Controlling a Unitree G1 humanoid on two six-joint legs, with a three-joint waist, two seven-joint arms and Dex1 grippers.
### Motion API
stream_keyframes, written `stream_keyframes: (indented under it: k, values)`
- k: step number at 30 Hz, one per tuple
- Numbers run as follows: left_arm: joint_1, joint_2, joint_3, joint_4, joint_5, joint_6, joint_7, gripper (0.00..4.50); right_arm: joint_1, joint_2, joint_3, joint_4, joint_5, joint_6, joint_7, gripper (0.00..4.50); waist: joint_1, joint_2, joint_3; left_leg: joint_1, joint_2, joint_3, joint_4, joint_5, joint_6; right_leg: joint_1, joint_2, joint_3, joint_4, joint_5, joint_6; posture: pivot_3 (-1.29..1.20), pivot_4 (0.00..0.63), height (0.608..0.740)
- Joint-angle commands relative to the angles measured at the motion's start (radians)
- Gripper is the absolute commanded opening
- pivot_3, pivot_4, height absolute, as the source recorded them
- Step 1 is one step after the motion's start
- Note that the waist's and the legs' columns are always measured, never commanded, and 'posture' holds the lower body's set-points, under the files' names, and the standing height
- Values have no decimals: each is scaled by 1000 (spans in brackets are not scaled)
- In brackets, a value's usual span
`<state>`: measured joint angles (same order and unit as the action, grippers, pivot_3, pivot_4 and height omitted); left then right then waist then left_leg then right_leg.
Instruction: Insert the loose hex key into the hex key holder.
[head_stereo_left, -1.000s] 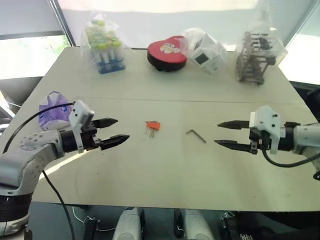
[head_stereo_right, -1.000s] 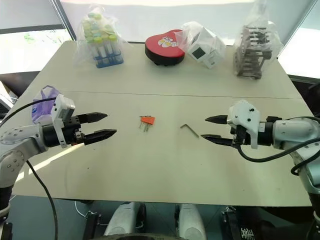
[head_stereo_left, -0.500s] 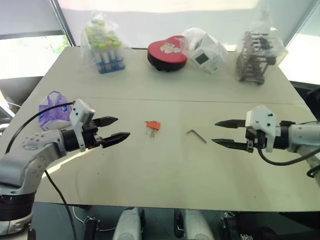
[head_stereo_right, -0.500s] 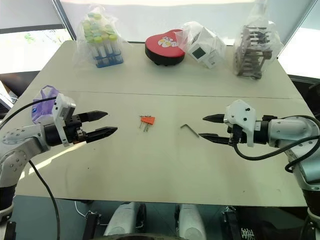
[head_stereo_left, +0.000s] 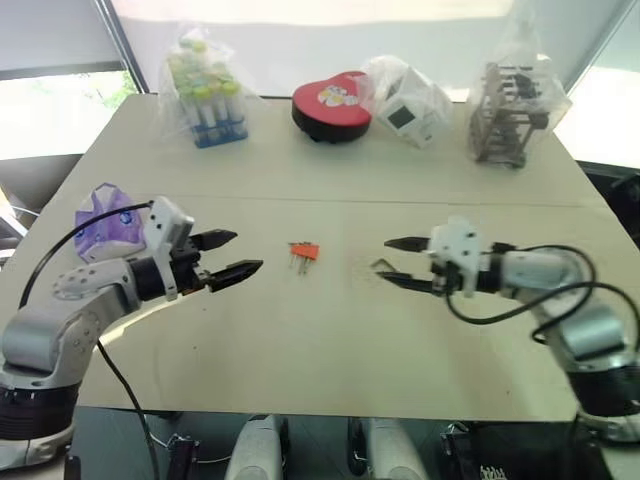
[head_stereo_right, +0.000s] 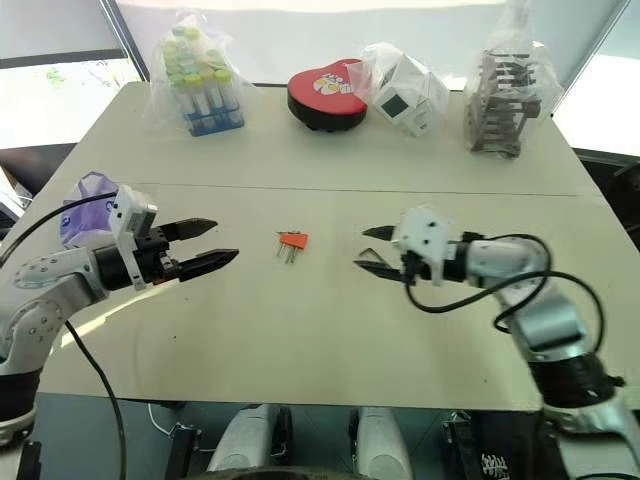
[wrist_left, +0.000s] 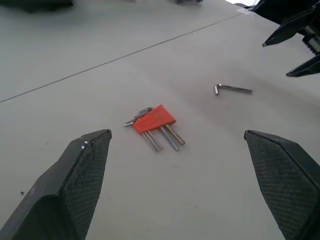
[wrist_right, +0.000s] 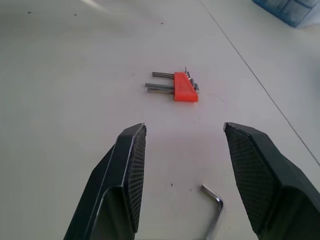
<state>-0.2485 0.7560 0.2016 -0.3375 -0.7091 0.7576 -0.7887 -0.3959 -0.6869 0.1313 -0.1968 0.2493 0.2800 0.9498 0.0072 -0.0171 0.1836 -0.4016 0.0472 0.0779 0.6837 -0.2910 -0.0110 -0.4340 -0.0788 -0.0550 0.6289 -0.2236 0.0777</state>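
While both fingers gape empty, the right wrist view reveals the loose hex key (wrist_right: 214, 211) between them.

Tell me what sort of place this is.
Probably a robot test bench by windows: a plain beige table holding unrelated props, like a bagged rack of capped tubes and a red heart-shaped box.

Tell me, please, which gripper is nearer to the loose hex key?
Right. The right gripper hangs open directly over the loose hex key; the left gripper is short of the hex key holder, also open.
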Motion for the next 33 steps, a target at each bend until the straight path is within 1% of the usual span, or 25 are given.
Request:
stream_keyframes:
  k: [1,7,9,14,21,26,33]
  values:
    - [8,9,16,-38,2,-13,3,4442,-102,111,96,153,-111,-104,-54,2563,-6,-1,0,0,0,0,0,0,0,0,0,0,0,0,0,0,150,740]
    - [60,46,18,-78,23,-23,-17,4442,-250,291,198,469,-243,-248,-115,2563,-12,0,0,-1,0,0,0,0,0,0,0,0,1,0,0,0,150,740]
    - [93,63,11,-105,37,-32,-31,4442,-283,328,212,552,-270,-292,-123,2563,-19,0,0,-1,0,0,0,0,0,-1,-1,0,1,0,1,0,150,740]
    - [141,72,11,-138,58,-53,-40,4442,-338,366,224,705,-325,-394,-136,2563,-19,0,0,-1,0,0,0,0,0,-1,-1,0,1,0,1,0,150,740]
    - [159,59,7,-155,68,-64,-31,4442,-385,389,219,836,-366,-484,-152,2563,-25,0,0,0,0,0,0,0,-1,-1,-1,0,2,1,1,0,150,740]
    - [175,59,1,-161,83,-79,-34,4442,-408,409,210,893,-367,-497,-148,2563,-25,0,0,0,0,0,0,0,-1,0,-1,0,2,1,1,0,150,740]
    - [184,63,-2,-158,115,-109,-33,4442,-443,454,203,993,-355,-446,-84,2563,-29,0,0,3,1,0,-1,0,-1,1,-1,0,2,1,0,0,150,740]
